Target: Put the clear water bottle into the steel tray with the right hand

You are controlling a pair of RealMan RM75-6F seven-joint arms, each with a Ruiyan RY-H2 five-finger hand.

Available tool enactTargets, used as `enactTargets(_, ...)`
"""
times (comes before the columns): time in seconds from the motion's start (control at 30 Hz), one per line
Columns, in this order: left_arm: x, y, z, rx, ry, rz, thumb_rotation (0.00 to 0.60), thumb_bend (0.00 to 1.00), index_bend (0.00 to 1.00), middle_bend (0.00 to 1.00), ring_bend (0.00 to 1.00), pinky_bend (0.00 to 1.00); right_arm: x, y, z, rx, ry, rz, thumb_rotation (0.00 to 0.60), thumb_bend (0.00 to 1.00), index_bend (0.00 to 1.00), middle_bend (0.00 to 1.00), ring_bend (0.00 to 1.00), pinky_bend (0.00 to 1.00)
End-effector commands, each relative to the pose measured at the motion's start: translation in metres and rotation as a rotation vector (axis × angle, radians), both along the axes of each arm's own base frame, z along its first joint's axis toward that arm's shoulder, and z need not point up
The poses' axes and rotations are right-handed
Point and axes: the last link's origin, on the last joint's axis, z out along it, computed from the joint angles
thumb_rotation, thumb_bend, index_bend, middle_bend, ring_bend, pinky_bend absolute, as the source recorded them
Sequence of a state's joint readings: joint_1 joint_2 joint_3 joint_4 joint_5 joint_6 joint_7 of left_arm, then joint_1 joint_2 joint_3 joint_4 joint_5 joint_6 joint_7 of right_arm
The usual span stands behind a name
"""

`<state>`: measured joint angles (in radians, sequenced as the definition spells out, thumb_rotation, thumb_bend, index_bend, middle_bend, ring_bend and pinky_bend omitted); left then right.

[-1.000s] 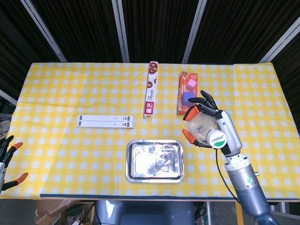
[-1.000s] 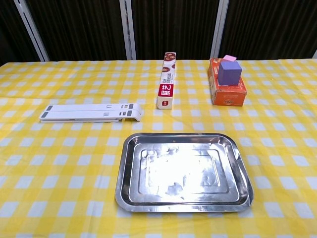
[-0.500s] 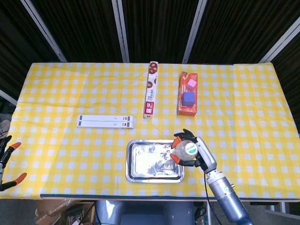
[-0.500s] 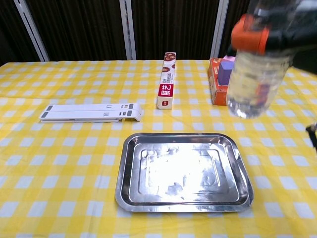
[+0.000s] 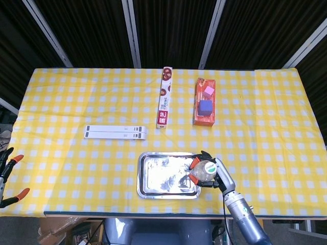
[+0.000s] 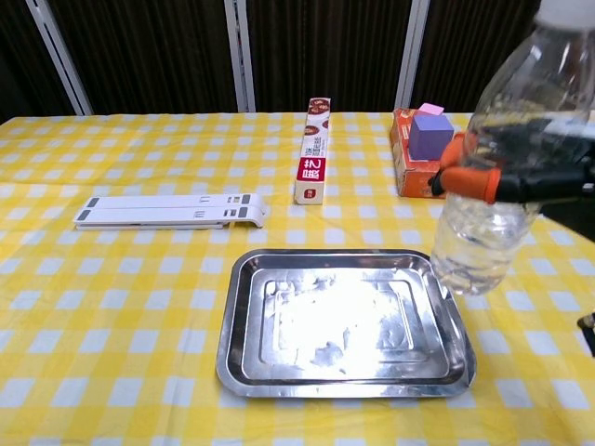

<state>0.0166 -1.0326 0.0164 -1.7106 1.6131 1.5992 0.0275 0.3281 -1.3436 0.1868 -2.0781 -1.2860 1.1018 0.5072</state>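
Chest view: right hand [image 6: 548,177] fingers [image 6: 469,178] grip one bottle [image 6: 497,158] above one tray [image 6: 346,321].

Both views are bright and evenly lit from above, with the yellow checked tabletop [image 5: 76,102] vivid against a nearly black backdrop at the far side. Shadows are faint and short. The steel tray [image 6: 244,307] throws white glare from its floor in both views. In the chest view the clear water bottle [image 6: 493,204], close at the near right, looks slightly soft.
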Motion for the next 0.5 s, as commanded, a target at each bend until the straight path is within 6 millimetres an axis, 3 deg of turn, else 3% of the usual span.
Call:
enactTargets(0.03,0.001,0.0,-0.001,-0.003,0.003,0.0,0.6,0.2,0.16,0.0,0.0,0.0,0.028,-0.004,0.053,-0.133,0.003,0.077,0.6,0.6,0.79,0.59,0.24,0.0)
enactTargets(0.17,0.001,0.0,-0.003,-0.003,0.008,0.003,0.6,0.2,0.16,0.0,0.0,0.0,0.054,-0.006,0.096,-0.261,0.022,0.144,0.6,0.6,0.79,0.59,0.24,0.0)
enactTargets(0.27,0.001,0.0,-0.002,0.001,0.009,0.007,0.6,0.2,0.16,0.0,0.0,0.0,0.059,-0.011,0.112,-0.322,0.033,0.184,0.6,0.6,0.79,0.59,0.24,0.0)
enactTargets(0.5,0.003,-0.002,-0.002,0.004,0.012,-0.004,0.6,0.2,0.16,0.0,0.0,0.0,0.049,-0.01,0.105,-0.255,0.07,0.143,0.6,0.6,0.79,0.59,0.24,0.0)
